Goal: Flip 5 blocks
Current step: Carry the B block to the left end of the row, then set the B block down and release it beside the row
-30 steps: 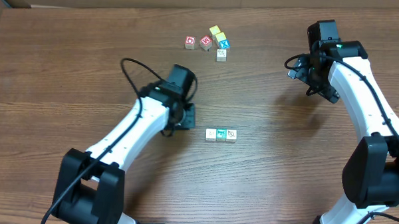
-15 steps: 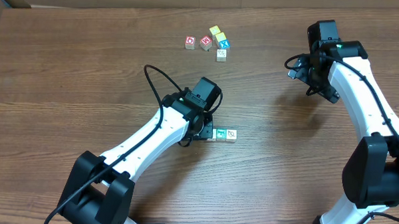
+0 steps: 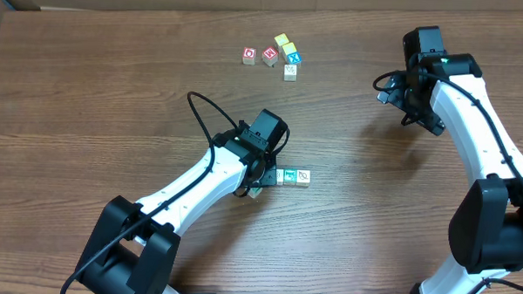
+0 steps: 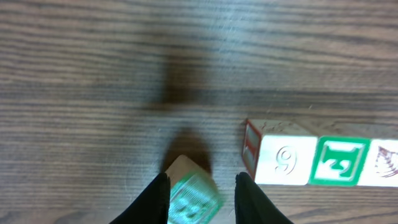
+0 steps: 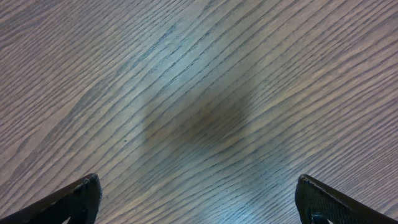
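Three blocks stand in a row point(image 3: 291, 176) mid-table; in the left wrist view they show a "9" point(image 4: 283, 160), a green letter point(image 4: 339, 162) and a feather point(image 4: 385, 160). My left gripper point(image 3: 256, 183) point(image 4: 202, 180) hangs just left of that row. A blurred, tilted green-printed block point(image 4: 193, 199) point(image 3: 255, 192) lies between its fingers, against the left one and with a gap to the right one. The jaws stand slightly wider than the block. Several more blocks point(image 3: 280, 55) cluster at the far side. My right gripper point(image 3: 417, 110) point(image 5: 199, 186) is wide open over bare wood.
The wooden table point(image 3: 115, 98) stretches bare to the left of my left arm. A black cable point(image 3: 197, 110) loops above that arm. The far cluster holds red-printed cubes point(image 3: 249, 56) on its left and yellow and blue ones point(image 3: 287, 47) on its right.
My left arm swung right to the left end of the row. The green block now tilts loose between its slightly wider jaws. The right arm has not moved.
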Robot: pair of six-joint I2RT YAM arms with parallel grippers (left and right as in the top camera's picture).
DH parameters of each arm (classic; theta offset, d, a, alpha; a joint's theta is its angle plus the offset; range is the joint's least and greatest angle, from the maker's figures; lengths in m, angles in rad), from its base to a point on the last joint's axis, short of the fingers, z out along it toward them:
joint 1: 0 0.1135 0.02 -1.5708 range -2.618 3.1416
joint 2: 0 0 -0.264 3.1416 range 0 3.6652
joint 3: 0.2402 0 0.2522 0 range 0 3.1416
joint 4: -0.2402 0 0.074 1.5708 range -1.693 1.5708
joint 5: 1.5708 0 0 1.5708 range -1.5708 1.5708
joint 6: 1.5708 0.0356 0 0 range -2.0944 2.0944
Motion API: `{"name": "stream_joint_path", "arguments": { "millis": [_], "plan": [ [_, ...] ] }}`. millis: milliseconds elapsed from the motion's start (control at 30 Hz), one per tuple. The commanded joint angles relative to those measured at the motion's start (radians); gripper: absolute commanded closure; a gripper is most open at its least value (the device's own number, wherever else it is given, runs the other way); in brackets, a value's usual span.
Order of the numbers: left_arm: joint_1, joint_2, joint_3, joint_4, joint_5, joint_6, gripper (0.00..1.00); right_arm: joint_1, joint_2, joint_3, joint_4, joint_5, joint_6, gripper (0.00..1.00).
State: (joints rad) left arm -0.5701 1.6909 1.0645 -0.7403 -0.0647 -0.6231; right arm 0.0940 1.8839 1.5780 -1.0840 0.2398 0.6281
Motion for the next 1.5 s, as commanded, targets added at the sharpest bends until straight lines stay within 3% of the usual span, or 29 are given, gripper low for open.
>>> {"name": "stream_joint_path", "arguments": {
  "millis": [0, 233, 333, 700, 1133, 1467],
  "plan": [
    [-0.006, -0.011, -0.009, 0.005, -0.038, -0.013, 0.72, 0.002, -0.023, 0.005, 0.006, 0.005, 0.000, 0.00],
    [0.016, -0.018, 0.032, -0.045, -0.054, 0.028, 0.69, 0.002, -0.023, 0.005, 0.006, 0.005, 0.000, 0.00],
    [0.032, -0.019, 0.068, -0.117, -0.047, 0.028, 0.96, 0.002, -0.023, 0.005, 0.006, 0.005, 0.000, 0.00],
    [0.038, -0.016, 0.056, -0.320, 0.080, 0.029, 0.96, 0.002, -0.023, 0.005, 0.006, 0.005, 0.000, 0.00],
    [0.032, -0.016, -0.101, -0.167, 0.144, 0.016, 0.96, 0.002, -0.023, 0.005, 0.006, 0.005, 0.000, 0.00],
    [0.032, -0.016, -0.107, -0.076, 0.144, 0.017, 0.96, 0.002, -0.023, 0.005, 0.006, 0.005, 0.000, 0.00]
  ]
}}
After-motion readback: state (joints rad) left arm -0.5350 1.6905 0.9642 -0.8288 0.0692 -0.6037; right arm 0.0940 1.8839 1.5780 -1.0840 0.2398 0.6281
